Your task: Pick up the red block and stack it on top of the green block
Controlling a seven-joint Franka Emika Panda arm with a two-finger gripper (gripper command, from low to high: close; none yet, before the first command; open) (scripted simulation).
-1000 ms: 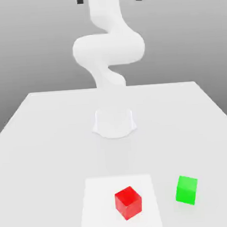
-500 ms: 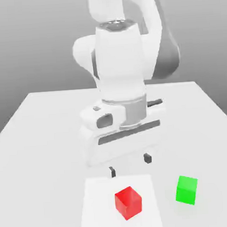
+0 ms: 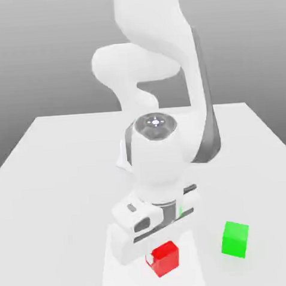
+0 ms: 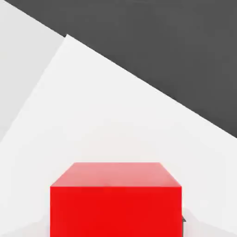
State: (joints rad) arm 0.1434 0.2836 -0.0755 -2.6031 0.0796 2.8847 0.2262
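Observation:
The red block [image 3: 166, 259] rests on a lighter white square patch [image 3: 117, 272] near the table's front edge. My gripper [image 3: 160, 245] has come down right over it, and the white hand covers the block's top rear part. The hand view has the red block [image 4: 115, 203] very close and square-on, sitting on the white surface. The green block [image 3: 235, 239] stands on the table to the exterior view's right of the red one, about a block's width away, with nothing touching it.
The white table [image 3: 51, 176] extends to the back and to both sides. The arm's base and elbow [image 3: 141, 61] rise behind the hand at the table's middle. A dark area [image 4: 176, 51] lies past the table edge in the hand view.
The arm has swung down from high above the table. Half a second ago the hand hung behind and above the red block; now it sits low over it. Neither block has moved.

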